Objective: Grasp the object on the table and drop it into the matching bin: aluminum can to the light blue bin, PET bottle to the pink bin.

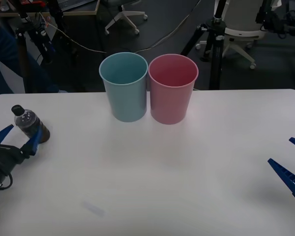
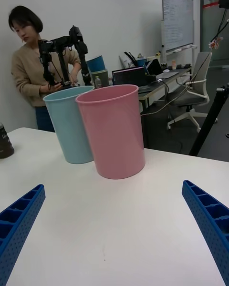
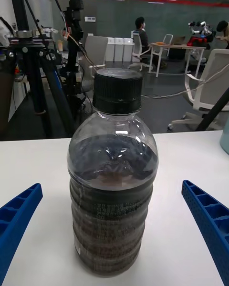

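Left gripper (image 1: 18,135) open, fingers spread either side of upright PET bottle (image 1: 30,125), not clamped; right gripper (image 1: 291,162) open, high over table (image 1: 187,172), idle

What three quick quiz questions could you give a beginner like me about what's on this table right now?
1. True or false: the left claw is shut on the PET bottle.
2. Which bin stands nearer the bottle: A, the pink bin, or B, the light blue bin?
3. Fill in: the bottle's cap is ____.

Key: 1 false, its fingers stand open either side of the upright bottle; 2 B; 3 black.
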Robot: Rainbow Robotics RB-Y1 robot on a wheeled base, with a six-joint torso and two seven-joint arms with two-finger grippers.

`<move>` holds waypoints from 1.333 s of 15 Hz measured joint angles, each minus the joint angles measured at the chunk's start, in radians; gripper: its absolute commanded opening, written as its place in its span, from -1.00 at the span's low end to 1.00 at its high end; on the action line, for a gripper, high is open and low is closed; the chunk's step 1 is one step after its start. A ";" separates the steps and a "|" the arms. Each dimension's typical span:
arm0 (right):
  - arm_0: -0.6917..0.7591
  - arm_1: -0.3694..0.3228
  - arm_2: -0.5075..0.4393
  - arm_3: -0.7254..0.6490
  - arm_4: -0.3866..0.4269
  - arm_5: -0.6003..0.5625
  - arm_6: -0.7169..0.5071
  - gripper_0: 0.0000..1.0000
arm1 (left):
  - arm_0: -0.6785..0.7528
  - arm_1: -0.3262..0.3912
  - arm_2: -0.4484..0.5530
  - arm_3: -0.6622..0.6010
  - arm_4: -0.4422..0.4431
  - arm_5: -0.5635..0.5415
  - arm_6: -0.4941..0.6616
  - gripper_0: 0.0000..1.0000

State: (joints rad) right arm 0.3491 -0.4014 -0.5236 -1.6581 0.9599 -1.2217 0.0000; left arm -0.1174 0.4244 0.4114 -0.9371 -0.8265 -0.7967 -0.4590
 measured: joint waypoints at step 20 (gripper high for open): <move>0.000 0.000 0.000 0.000 0.000 0.000 0.000 1.00 | -0.071 0.005 -0.085 0.003 -0.023 0.160 0.040 1.00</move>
State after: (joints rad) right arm 0.3491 -0.4014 -0.5236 -1.6581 0.9599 -1.2217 0.0000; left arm -0.1884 0.4295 0.3266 -0.9341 -0.8494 -0.6367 -0.4186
